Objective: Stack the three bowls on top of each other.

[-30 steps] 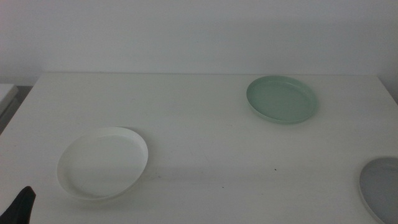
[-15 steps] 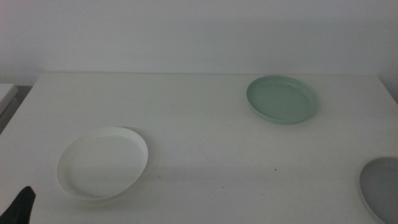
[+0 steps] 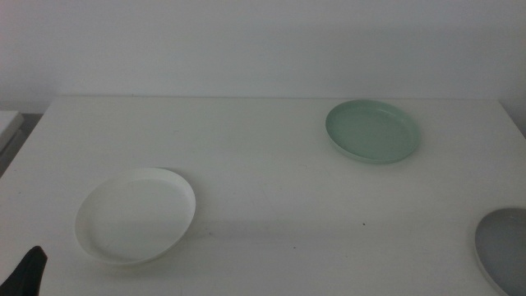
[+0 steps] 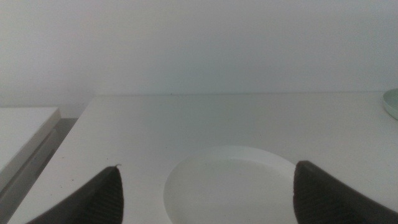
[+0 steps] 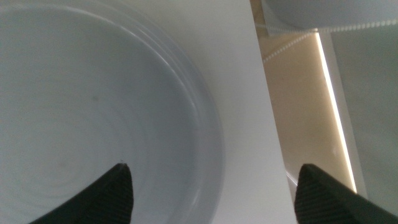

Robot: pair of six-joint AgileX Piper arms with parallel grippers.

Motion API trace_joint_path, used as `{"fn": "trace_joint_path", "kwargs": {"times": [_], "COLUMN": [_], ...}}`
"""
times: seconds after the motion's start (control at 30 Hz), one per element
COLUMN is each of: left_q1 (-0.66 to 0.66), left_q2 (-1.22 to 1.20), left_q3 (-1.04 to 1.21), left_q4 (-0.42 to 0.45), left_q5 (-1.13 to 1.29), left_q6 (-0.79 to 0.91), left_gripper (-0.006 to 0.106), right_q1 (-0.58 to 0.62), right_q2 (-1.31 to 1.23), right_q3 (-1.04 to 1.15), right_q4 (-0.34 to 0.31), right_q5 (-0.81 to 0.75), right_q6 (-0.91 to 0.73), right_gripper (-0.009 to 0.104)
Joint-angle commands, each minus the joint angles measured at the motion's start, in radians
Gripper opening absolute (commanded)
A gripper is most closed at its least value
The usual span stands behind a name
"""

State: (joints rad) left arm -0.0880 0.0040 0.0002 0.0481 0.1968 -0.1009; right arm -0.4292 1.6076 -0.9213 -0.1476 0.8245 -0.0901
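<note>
**Barely anything has moved: no bowl is stacked yet**

So, starting at your left gripper (image 4: 205, 199): its two dark jaws are spread wide, hovering low at the table's near left corner, with the shallow round white plastic bowl (image 3: 136, 215) framed between them just beyond the tips. It touches nothing. In the middle view only a dark jaw tip shows at the near left edge, in the same spot as a second ago.

Your right gripper (image 5: 211, 196) is likewise spread wide, hanging directly above the shallow round grey plastic bowl (image 5: 93, 112), close to that bowl's rim and the table's (image 3: 263, 173) right edge. It grips nothing.

Moving outward, the white bowl sits near left, the grey bowl (image 3: 503, 247) near right, half cut off by the frame, and the shallow round pale mint green plastic bowl (image 3: 374, 130) lies far right. All three are well apart and none has shifted over the last second.

You should read this as the very beginning: both arms are poised over a bowl, and every lift and placement is still ahead of you.
</note>
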Motion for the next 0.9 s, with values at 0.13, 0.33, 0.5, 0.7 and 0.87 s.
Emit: {"fn": "trace_joint_path", "kwargs": {"times": [0.13, 0.33, 0.5, 0.7, 0.87], "left_q1": [-0.003, -0.003, -0.003, -0.003, -0.003], "left_q2": [-0.004, -0.004, -0.004, -0.004, -0.004], "left_q3": [0.0, 0.0, 0.0, 0.0, 0.0], "left_q4": [0.003, 0.003, 0.003, 0.003, 0.003], "left_q5": [-0.014, -0.014, -0.014, -0.014, -0.014], "left_q6": [-0.003, -0.003, -0.003, -0.003, -0.005], "left_gripper": [0.094, 0.094, 0.094, 0.094, 0.094], "right_q1": [-0.02, -0.02, -0.02, -0.02, -0.02], "right_q2": [0.081, 0.151, 0.237, 0.302, 0.303], "right_q3": [-0.039, -0.064, -0.091, -0.098, -0.098], "right_q4": [-0.034, -0.047, -0.031, -0.007, -0.004], "right_q5": [-0.007, -0.013, -0.013, -0.017, -0.013], "right_q6": [0.004, 0.004, 0.004, 0.004, 0.004], "right_gripper": [0.058, 0.056, 0.054, 0.021, -0.003]}}
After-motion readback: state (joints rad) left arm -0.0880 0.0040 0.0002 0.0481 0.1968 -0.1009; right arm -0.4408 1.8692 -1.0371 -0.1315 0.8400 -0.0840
